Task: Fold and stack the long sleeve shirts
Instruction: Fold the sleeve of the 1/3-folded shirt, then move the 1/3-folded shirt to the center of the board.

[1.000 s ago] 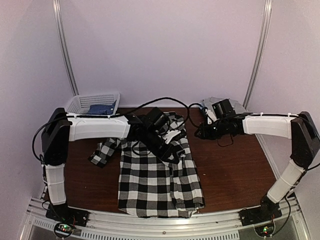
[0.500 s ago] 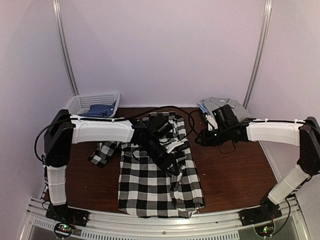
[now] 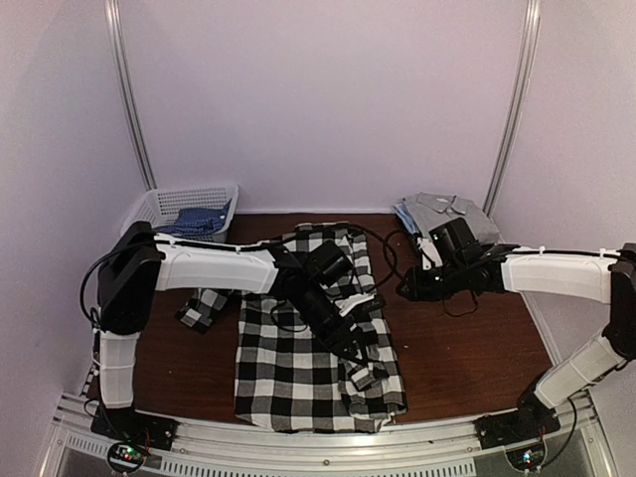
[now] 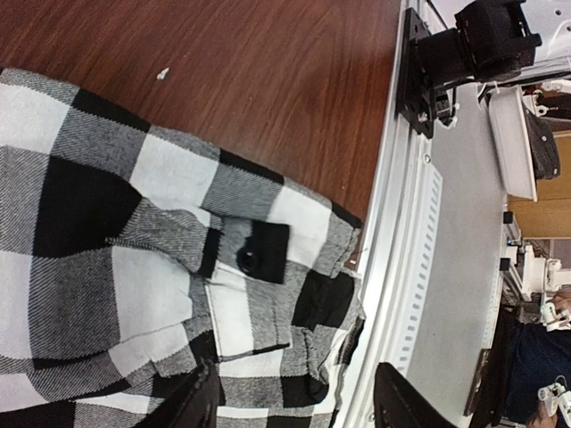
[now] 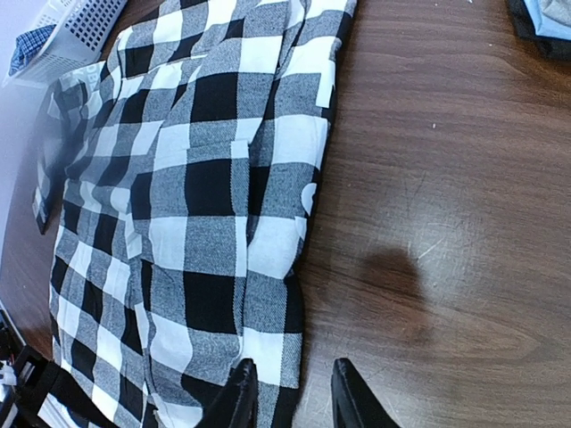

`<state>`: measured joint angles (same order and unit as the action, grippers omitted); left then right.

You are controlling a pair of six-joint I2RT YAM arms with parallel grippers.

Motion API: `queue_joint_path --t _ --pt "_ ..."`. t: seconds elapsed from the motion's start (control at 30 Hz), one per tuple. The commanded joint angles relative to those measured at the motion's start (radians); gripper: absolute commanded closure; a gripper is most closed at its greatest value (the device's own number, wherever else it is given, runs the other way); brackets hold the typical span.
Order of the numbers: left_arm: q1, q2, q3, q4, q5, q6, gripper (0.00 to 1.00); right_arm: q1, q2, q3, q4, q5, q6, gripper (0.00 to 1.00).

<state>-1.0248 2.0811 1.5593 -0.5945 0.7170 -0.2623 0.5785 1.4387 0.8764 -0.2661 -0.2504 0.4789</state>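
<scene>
The checked shirt (image 3: 298, 368) lay flat on the bench (image 3: 467, 348), one sleeve turned inward, apparently to square it for folding. The left fingers (image 4: 198, 401) stood wide over the cuff (image 4: 254, 259), holding nothing. The right fingers (image 5: 239, 392) hovered narrowly parted and empty at the shirt's edge.

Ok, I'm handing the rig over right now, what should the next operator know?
Left claw: open, above the buttoned cuff of the checked shirt.
Right claw: open, holding nothing, hovering beside that shirt's edge.
Things: checked shirt spread mid-table; grey shirt looks folded at the far right corner; basket far left.
Done: one sleeve laid over the body.
Left: the other sleeve sticks out on the left arm's side; fold it in, fold the body, probably stack it with the grey shirt.
</scene>
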Motion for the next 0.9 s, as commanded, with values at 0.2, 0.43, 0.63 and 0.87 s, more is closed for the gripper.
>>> queue_joint_path --t 0.2,0.43,0.63,0.87 --pt "0.060 -0.155 -0.078 0.231 0.038 -0.163 0.35 0.067 -0.083 -0.049 -0.047 0.036 -0.001 0.69" --pt "0.215 -0.157 -0.143 0.356 -0.042 -0.296 0.46 0.196 0.005 -0.017 0.039 0.012 0.048 0.73" --pt "0.286 -0.038 -0.054 0.388 -0.117 -0.332 0.54 0.264 0.108 0.004 0.110 -0.012 0.088 0.76" --pt "0.311 0.137 0.077 0.364 -0.166 -0.334 0.56 0.286 0.151 -0.059 0.170 -0.048 0.118 0.77"
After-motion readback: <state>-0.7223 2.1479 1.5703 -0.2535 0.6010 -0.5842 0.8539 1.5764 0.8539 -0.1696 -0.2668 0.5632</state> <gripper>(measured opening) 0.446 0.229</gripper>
